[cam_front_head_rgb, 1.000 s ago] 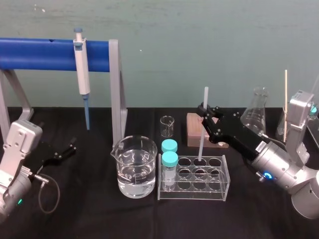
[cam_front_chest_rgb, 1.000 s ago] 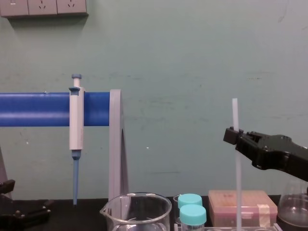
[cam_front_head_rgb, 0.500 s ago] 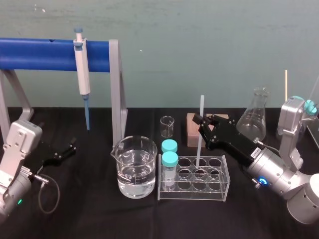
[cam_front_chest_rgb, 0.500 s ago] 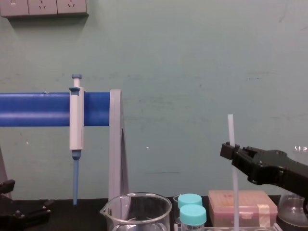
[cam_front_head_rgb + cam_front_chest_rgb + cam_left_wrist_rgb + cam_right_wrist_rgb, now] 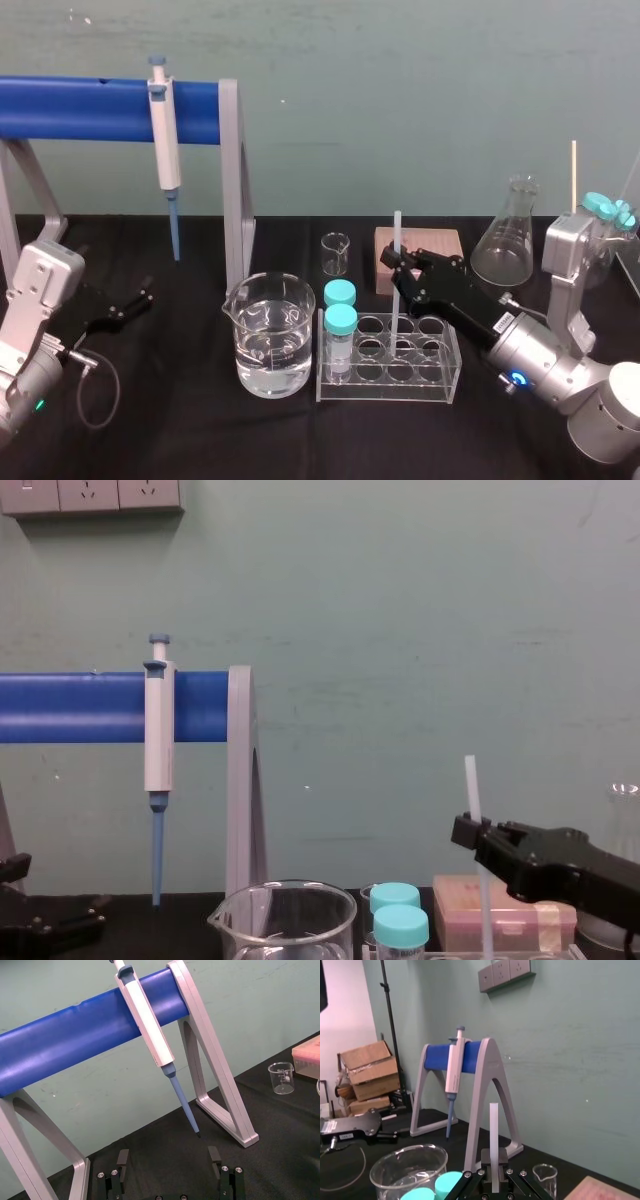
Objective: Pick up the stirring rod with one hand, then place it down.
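Head view, centre right: the long, thin, translucent white stirring rod (image 5: 397, 235) stands nearly upright, clenched between the fingers of the black right gripper (image 5: 400, 268). Its lower end reaches down into a back-row well of the clear plastic tube rack (image 5: 440, 385). In the chest view, at lower right, the rod's top rises above the gripper.

A white label (image 5: 503, 320) on the right arm bears print too small to read. Two teal-capped vials (image 5: 340, 319) stand in the rack's left column. Just left of the rack sits one large glass beaker (image 5: 270, 345) holding clear liquid. One small empty beaker (image 5: 336, 253) and one pinkish block (image 5: 430, 243) lie behind the rack, with one conical glass flask (image 5: 505, 235) farther right. One white-and-blue pipette (image 5: 164, 150) hangs on the blue bar stand (image 5: 80, 108) at upper left. The left gripper (image 5: 125, 305) rests on the black table (image 5: 180, 430) at far left, its fingers spread apart.
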`<control>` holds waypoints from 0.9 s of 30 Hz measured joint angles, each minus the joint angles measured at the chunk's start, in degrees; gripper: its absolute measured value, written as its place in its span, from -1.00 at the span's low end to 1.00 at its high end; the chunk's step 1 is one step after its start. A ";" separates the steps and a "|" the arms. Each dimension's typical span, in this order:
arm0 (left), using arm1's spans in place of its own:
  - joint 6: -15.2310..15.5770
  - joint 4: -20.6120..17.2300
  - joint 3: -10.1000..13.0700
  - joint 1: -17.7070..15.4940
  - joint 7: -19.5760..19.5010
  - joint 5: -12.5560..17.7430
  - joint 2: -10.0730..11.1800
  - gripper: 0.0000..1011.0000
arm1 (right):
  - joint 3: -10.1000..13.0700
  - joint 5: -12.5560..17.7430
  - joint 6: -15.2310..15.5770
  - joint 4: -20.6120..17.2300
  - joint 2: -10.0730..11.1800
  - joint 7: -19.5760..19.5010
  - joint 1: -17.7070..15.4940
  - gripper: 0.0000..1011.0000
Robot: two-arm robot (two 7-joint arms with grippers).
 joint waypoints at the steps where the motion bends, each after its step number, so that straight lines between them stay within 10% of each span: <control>1: 0.00 0.00 0.00 0.00 0.00 0.00 0.00 0.98 | -0.07 -0.29 0.00 0.25 -0.09 -0.26 -0.03 -0.86; 27: 0.00 0.00 0.00 0.00 0.00 0.00 0.00 0.98 | 0.26 -1.84 0.14 1.30 -0.65 -1.71 -0.34 -0.83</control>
